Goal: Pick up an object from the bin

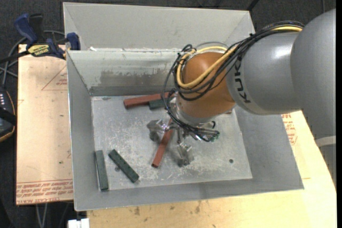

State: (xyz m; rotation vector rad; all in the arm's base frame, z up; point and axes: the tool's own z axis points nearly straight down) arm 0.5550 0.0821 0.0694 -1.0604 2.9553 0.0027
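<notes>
My gripper [170, 142] hangs low over the middle of the bin floor, open, with one finger [156, 129] to the left and the other [184, 155] to the lower right. A thin red-brown stick [158, 157] lies slanted on the floor between the two fingers. Its upper end is hidden under the gripper and its lower end points to the front. The fingers stand on either side of it without closing on it.
A longer red-brown bar [141, 101] lies near the back wall with a small dark green block [156, 105] at its right end. Two dark green bars [100, 170] [124, 165] lie at the front left. The arm's orange cover hides the floor behind the gripper.
</notes>
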